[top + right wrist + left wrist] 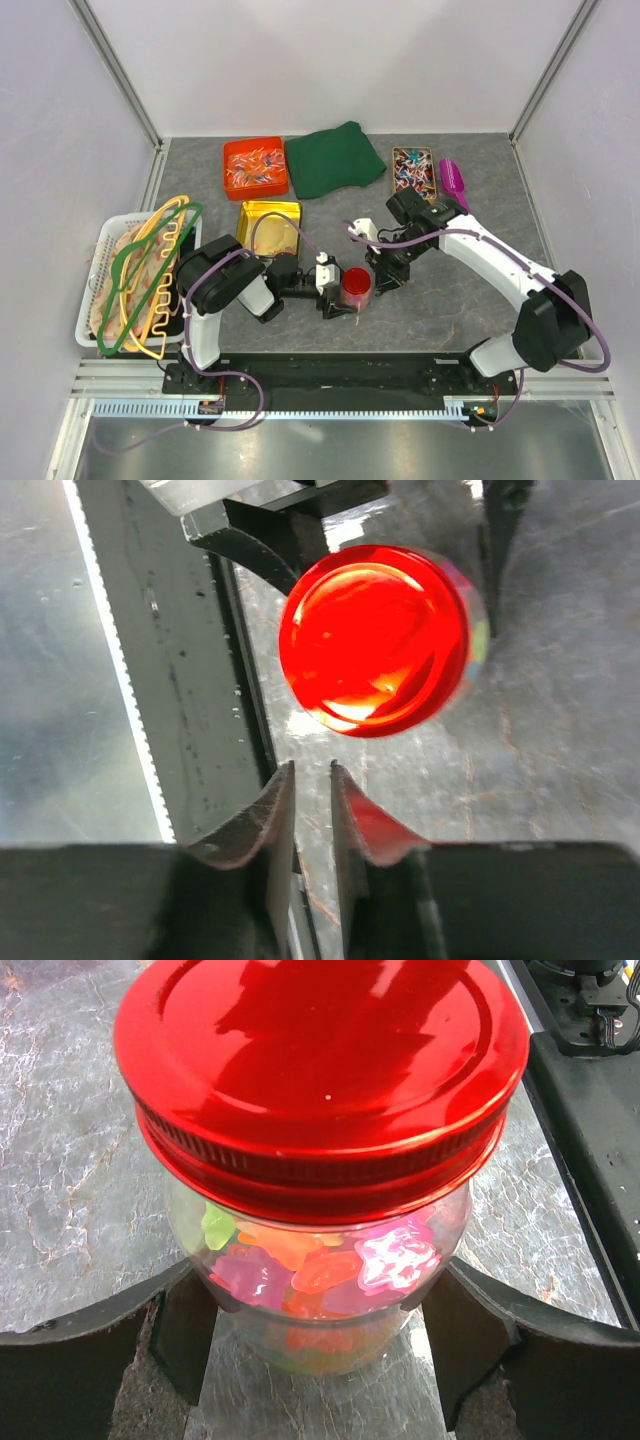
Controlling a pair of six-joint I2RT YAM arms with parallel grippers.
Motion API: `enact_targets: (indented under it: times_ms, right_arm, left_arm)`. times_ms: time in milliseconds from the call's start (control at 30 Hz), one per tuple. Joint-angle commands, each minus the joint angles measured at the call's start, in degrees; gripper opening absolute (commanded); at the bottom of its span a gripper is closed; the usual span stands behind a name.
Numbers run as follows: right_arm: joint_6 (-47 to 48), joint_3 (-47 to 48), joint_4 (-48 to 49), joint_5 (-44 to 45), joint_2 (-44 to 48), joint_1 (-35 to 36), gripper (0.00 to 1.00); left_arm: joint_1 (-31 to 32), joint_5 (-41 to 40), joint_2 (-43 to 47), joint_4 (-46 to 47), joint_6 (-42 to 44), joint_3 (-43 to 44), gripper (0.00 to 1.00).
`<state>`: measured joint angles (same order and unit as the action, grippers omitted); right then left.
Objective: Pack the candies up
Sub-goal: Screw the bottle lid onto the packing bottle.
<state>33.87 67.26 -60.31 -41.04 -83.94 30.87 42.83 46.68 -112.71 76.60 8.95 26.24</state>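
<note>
Grey marbled table [450, 315] enclosed by plain white walls [330, 60].

The top external camera looks down from above and behind the arms over the whole tabletop [450, 300]. The left wrist camera, behind the left gripper [320, 1360], sits very near the side of the jar [320, 1280]. The right wrist camera faces straight down on its red lid [375, 635], which all three views share.

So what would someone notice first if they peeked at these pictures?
The shiny red lid on the glass jar mid-table, gripped by the left gripper, with bright candies glowing inside. Behind it sit an orange tray and a dark green cloth at the table's back.
</note>
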Motion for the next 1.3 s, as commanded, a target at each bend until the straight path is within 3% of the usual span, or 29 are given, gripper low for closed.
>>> enact_targets:
  times_ms: [0, 100, 500, 900, 1200, 1267]
  right_arm:
    - [-0.64, 3.31, 3.0, 3.24, 3.17, 0.06, 0.34]
    - [-1.69, 6.12, 5.11, 3.59, 0.98, 0.06, 0.42]
    - [-4.69, 13.77, 10.39, -2.46, -12.21, 0.06, 0.43]
    - [-2.23, 11.14, 6.27, -3.96, -10.37, 0.07, 0.38]
    - [-0.73, 10.08, 3.01, -5.55, -8.96, 0.06, 0.37]
    - [-0.65, 9.47, 3.1, -5.46, -8.7, 0.07, 0.34]
  left_arm:
    - [-0.29, -1.85, -0.32, 4.7, 1.86, -0.05, 0.81]
    - [-0.29, -1.85, -0.32, 4.7, 1.86, -0.05, 0.81]
    - [-0.29, -2.03, -0.23, 4.44, 2.12, 0.04, 0.79]
    - [-0.38, -2.29, -0.15, 4.44, 2.04, 0.04, 0.79]
    - [-0.29, -2.64, -0.06, 3.38, 2.21, 0.48, 0.73]
    - [-0.29, -2.82, 0.03, 2.95, 2.12, 0.57, 0.63]
